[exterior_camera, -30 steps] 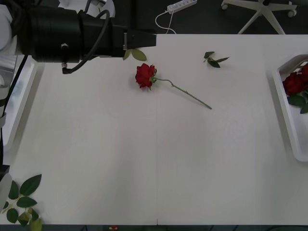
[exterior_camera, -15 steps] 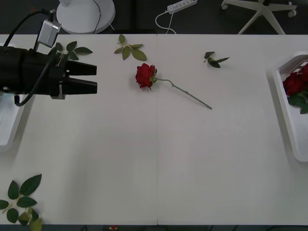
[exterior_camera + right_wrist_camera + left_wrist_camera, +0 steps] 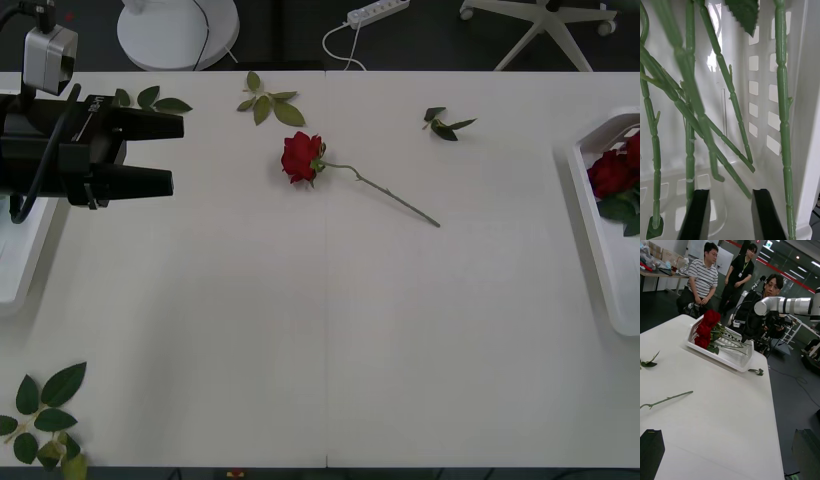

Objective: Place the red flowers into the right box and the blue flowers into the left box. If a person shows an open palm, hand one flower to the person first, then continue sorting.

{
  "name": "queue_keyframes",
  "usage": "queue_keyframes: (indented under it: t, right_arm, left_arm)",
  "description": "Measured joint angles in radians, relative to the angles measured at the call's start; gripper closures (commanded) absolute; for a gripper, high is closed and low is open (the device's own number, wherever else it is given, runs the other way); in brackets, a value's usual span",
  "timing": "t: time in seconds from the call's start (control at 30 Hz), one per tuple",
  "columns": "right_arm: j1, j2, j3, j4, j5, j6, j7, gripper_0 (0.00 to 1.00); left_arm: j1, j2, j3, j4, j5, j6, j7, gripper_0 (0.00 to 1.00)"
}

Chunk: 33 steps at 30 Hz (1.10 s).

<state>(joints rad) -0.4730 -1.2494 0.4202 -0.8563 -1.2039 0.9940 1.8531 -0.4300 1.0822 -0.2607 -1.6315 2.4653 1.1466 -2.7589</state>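
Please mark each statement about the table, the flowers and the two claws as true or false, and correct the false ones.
1. A single deep-red rose on a thin green stem lies on the white table. True.
2. The left claw holds that rose. False: it is open and empty, over the table's left side, apart from the rose.
3. The white shallow plastic tray at the right edge already holds red roses. True.
4. The right claw is shut on a stem. False: its black fingers are apart, above green stems inside a white slotted tray.
5. Loose green leaf sprigs lie on the table. True.
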Motion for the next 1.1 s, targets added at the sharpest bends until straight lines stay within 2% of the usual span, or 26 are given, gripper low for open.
queue_keyframes:
  t: [0.2, 0.43, 0.7, 0.87, 0.97, 1.1]
  right_arm:
    - [0.0, 0.0, -0.043, 0.002, 0.024, 0.002, 0.0, 0.01]
    - [0.0, -0.011, -0.139, -0.086, 0.044, 0.139, 0.006, 0.0]
    - [-0.007, -0.022, -0.253, -0.408, 0.071, 0.346, 0.014, 0.0]
    - [-0.033, -0.023, -0.237, -0.611, 0.06, 0.37, 0.036, 0.0]
    - [-0.083, -0.023, -0.184, -0.639, 0.007, 0.363, 0.036, 0.0]
    - [-0.184, -0.022, -0.059, -0.639, -0.06, 0.32, 0.036, 0.0]
  left_arm:
    - [0.018, 0.0, 0.0, 0.0, 0.001, -0.002, 0.004, 0.0]
    - [0.018, 0.0, 0.0, 0.0, 0.012, -0.006, 0.004, 0.0]
    - [0.019, -0.001, 0.0, 0.001, 0.012, -0.015, 0.004, 0.0]
    - [0.02, -0.001, 0.0, 0.001, 0.013, -0.016, 0.004, 0.0]
    - [0.02, -0.001, 0.0, 0.001, 0.013, -0.016, 0.004, 0.0]
    - [0.02, -0.001, 0.0, 0.001, 0.013, -0.016, 0.004, 0.0]
